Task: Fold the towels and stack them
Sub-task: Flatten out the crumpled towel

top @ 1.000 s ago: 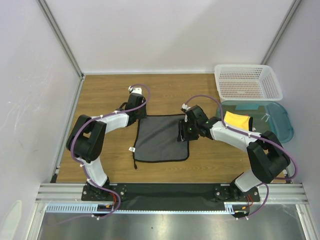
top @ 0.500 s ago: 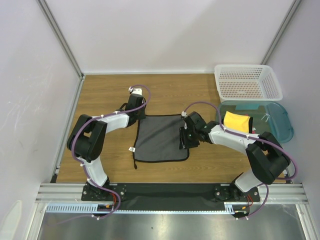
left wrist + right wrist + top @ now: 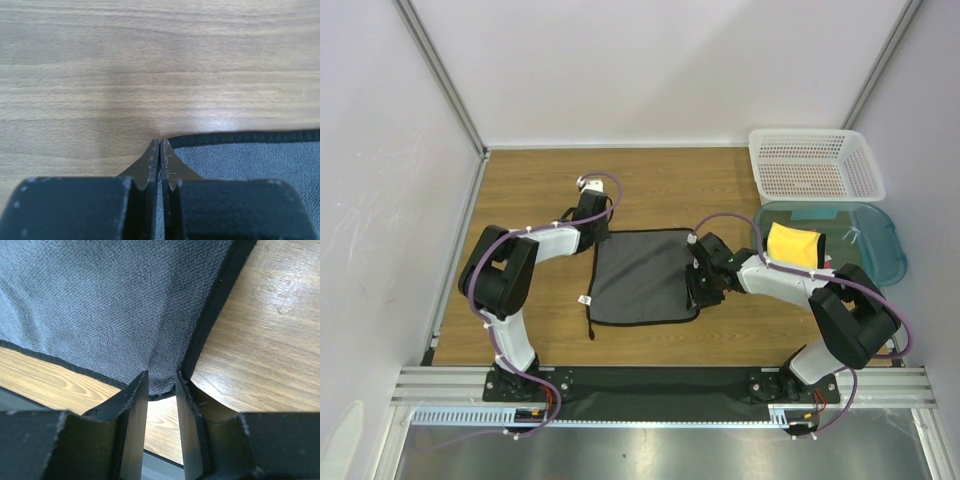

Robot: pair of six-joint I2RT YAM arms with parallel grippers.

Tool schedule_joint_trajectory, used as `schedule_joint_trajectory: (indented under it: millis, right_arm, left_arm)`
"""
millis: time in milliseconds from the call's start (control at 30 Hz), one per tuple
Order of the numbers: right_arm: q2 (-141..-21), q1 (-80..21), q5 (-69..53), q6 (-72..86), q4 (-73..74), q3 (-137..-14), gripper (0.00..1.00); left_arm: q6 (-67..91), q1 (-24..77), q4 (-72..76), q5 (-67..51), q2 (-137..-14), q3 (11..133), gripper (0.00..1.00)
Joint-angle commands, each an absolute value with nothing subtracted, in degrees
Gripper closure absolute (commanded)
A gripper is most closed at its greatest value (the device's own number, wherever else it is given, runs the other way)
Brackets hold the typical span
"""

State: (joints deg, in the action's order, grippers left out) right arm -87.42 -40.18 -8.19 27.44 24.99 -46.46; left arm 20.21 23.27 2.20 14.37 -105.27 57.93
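Dark grey, black-edged square towel: your left gripper is shut at 1 corner; right gripper, narrow, straddles another ungripped, so wait to fold

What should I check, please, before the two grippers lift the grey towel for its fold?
1. Grey towel lies flat and spread on the table: ok.
2. Left gripper shut at the towel's far left corner: ok.
3. Cloth really pinched by the left gripper: cannot tell; its tips meet right at the black edging.
4. Right gripper clamped on the near right corner: not ok; the corner sits between its fingers, but a gap shows.
5. Other things clear of the fold: ok; the yellow towel sits in the teal tub, off to the side.
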Motion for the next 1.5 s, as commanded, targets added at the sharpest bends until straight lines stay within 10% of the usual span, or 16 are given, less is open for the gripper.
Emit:
schedule_joint_trajectory:
  millis: [0, 500, 833, 1467]
  right_arm:
    - [-85.9, -40.7, -6.2, 28.3, 26.0, -46.0, 0.67]
    - [-83.9, -40.7, -5.3, 28.5, 27.6, -45.9, 0.69]
    - [-82.0, -39.9, -7.0, 23.7, 25.2, -56.8, 0.47]
    - [-91.8, -35.4, -12.0, 24.5, 13.1, -64.1, 0.37]
  left_arm:
    - [22.0, 22.5, 2.7, 17.3, -106.1, 60.6, 0.96]
    - [20.2, 22.8, 4.3, 16.4, -104.3, 60.3, 0.96]
    - [25.8, 26.3, -1.2, 13.3, -80.9, 48.1, 0.36]
    - [54.7, 26.5, -18.4, -1.8, -31.6, 12.8, 0.28]
